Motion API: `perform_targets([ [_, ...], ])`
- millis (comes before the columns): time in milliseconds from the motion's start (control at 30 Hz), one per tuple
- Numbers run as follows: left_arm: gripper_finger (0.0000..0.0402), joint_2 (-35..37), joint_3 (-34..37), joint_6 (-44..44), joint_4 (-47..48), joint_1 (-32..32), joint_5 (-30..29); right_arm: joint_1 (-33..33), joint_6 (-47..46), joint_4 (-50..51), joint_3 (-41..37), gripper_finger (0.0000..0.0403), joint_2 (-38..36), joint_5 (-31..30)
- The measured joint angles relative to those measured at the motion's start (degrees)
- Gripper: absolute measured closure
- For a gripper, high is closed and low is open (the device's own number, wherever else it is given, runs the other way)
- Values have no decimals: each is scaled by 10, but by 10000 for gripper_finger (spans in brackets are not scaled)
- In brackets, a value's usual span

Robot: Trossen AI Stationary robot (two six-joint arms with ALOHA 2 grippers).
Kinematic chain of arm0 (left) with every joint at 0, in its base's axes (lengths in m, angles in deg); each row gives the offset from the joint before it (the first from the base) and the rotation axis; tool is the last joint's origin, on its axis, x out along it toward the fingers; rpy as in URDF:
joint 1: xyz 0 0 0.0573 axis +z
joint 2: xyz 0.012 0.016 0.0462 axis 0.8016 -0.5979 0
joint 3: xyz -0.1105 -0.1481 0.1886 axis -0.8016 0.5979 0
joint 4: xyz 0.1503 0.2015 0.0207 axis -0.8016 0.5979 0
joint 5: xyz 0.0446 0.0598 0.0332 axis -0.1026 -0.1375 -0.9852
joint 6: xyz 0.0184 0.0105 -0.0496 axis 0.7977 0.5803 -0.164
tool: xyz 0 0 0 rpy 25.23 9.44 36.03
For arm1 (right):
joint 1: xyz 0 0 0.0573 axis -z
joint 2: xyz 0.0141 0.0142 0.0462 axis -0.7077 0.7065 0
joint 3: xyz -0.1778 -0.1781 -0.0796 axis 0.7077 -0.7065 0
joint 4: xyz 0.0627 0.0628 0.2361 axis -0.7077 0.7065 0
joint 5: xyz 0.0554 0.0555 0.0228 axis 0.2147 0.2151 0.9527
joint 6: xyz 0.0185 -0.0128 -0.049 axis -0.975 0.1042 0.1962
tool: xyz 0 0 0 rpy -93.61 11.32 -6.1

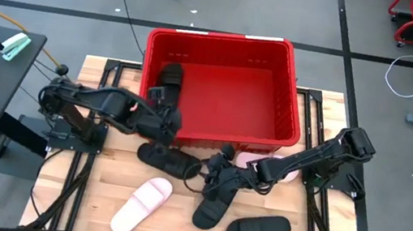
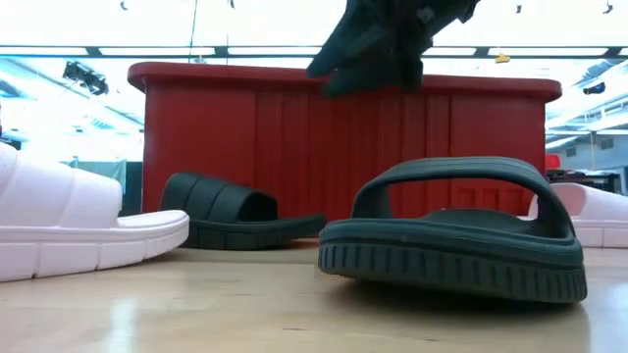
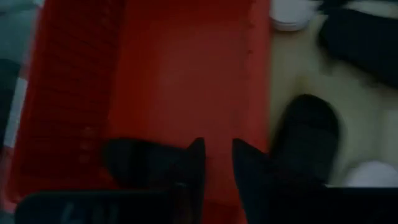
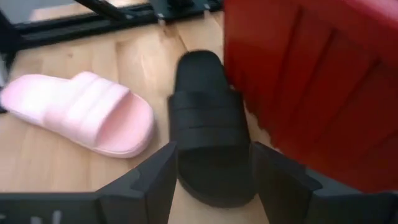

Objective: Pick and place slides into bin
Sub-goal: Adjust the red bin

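My left gripper point(image 1: 167, 118) sits at the red bin's point(image 1: 290, 103) near-left rim, fingers slightly apart, pinching nothing; one black slide point(image 1: 169, 81) lies inside. My right gripper point(image 4: 211, 177) is half open over a ribbed black slide point(image 4: 208, 118) beside the slotted wall. A pink slide point(image 1: 142, 203) lies on the wooden table point(image 1: 96, 197).

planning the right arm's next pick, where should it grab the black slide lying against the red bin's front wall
Probably across the wide strap of the black rubber slide, coming from above. It lies sole-down beside the red plastic bin, the strap arching up as its highest part, and the right gripper hangs open with a finger on each side.
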Motion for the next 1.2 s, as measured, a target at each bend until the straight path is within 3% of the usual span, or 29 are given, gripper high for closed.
perform_targets([
  [200, 314, 1, 33, -105, 32, -72, 96, 6, -37, -1, 0, 197, 42, 8],
  [400, 318, 1, 162, -174, 10, -141, 69, 17, -36, -2, 0, 197, 60, -45],
  [500, 326, 1, 245, -240, 5, -159, 23, 35, -32, -2, 0, 197, 57, -47],
  [667, 333, 1, 368, -364, -22, -163, 17, 65, -27, -16, 0, 197, 57, -41],
  [900, 329, 1, 468, -373, -126, -163, 18, 88, 11, -53, 0, 197, 59, -32],
  [1067, 335, 1, 498, -374, -163, -160, 17, 104, 48, -110, 0, 197, 59, -35],
  [1200, 337, 1, 508, -369, -204, -156, 16, 112, 29, -114, 0, 197, 59, 5],
])
